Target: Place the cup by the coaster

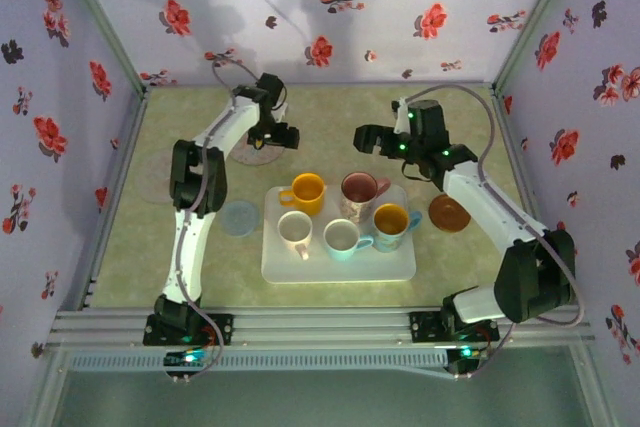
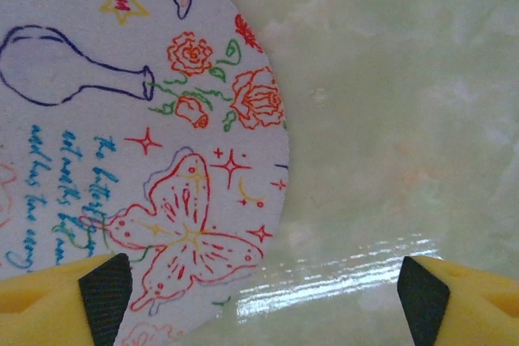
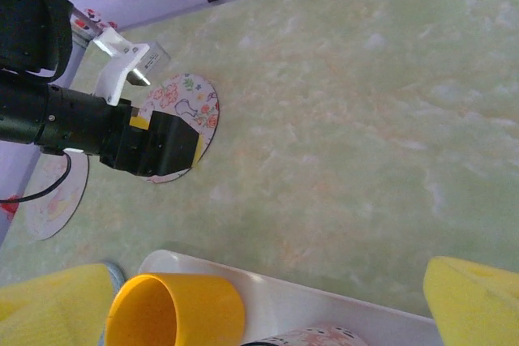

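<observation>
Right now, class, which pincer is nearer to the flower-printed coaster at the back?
Left. The left pincer hangs directly over the coaster, at its edge; the right pincer is off to the side, near the tray's far edge.

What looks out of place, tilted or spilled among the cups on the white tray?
Nothing stands out. The five cups stand upright on the white rectangular tray, nothing is spilled, and the round printed coaster lies flat on the green marbled table.

Coaster (image 2: 122, 160) w/ teal script, unreadable.
</observation>
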